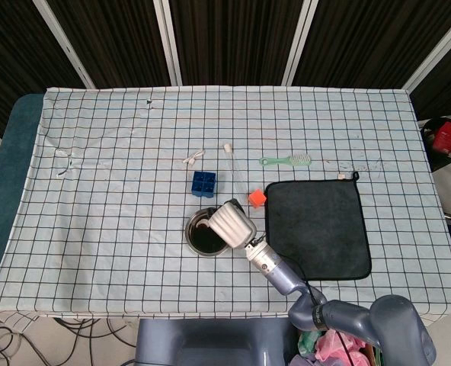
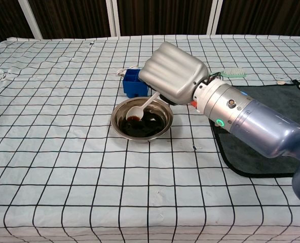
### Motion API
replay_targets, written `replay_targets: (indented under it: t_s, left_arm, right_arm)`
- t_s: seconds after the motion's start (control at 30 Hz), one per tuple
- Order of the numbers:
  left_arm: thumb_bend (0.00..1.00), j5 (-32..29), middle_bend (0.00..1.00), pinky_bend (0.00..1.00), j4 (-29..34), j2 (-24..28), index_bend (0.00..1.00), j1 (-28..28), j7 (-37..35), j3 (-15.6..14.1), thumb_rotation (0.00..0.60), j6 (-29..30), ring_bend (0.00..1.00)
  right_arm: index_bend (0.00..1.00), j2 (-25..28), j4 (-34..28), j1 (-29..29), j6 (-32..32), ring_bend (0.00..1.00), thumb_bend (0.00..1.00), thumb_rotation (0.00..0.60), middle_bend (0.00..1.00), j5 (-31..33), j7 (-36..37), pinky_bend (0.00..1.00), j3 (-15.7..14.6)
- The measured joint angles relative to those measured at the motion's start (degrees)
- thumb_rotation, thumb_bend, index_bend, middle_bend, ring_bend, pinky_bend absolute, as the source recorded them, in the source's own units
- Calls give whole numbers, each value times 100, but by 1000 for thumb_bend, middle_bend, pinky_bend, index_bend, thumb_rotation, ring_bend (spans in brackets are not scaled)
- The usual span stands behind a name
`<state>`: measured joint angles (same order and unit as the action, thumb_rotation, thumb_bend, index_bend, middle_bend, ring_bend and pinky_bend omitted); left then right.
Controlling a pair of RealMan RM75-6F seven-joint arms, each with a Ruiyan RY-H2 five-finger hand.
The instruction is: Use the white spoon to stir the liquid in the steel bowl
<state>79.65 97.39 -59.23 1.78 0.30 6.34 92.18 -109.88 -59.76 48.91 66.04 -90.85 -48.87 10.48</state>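
Right hand (image 2: 173, 78): hanging over the far right rim of the steel bowl (image 2: 142, 119), its back turned to both cameras; the forearm is running back low over the black cloth (image 2: 271, 152).
Fingers: curled under and hidden by the back of the hand; the spoon's handle is disappearing beneath them, so the hand is judged to be gripping it, though the contact itself is not showing.
White spoon (image 2: 142, 107): sticking out from under the hand, its tip sitting in the dark liquid (image 2: 147, 124) at the bowl's far left part.
Long axis: the spoon is slanting from upper right at the hand down to lower left at the tip in the chest view, a shallow tilt and not upright.
Key relation: the spoon's tip is lying to the left of the hand and nearer the robot, so any sweep of the wrist is carrying the tip around the left side of the bowl while the hand is staying over the right rim.
Steel bowl: standing on the checked surface (image 1: 103, 198), just in front of the blue block (image 2: 136, 82) and left of the black cloth.
Nearer arm: the right; it is already at the bowl.
Left hand: not showing in either view.
Risk, as a judgement: the hand is riding close to the rim, and a wide stroke is likely to nudge the bowl.
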Motion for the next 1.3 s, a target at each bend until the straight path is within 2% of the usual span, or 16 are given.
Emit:
replay_targets:
  t_s: [0.47, 1.0, 1.3]
  left_arm:
    - [219, -30, 0, 0, 6, -11, 110, 1, 51, 11, 600, 4, 0]
    - [219, -34, 0, 0, 11, -21, 109, 0, 67, 17, 600, 9, 0]
    - [219, -33, 0, 0, 6, -27, 107, -2, 69, 20, 600, 10, 0]
  right_arm:
    - [711, 375, -325, -201, 144, 1000, 395, 600, 899, -139, -63, 1000, -286]
    - [726, 940, -1266, -562, 300, 1000, 395, 600, 899, -264, -254, 1000, -599]
    - [726, 945, -1581, -600, 297, 1000, 395, 600, 899, -333, -304, 1000, -601]
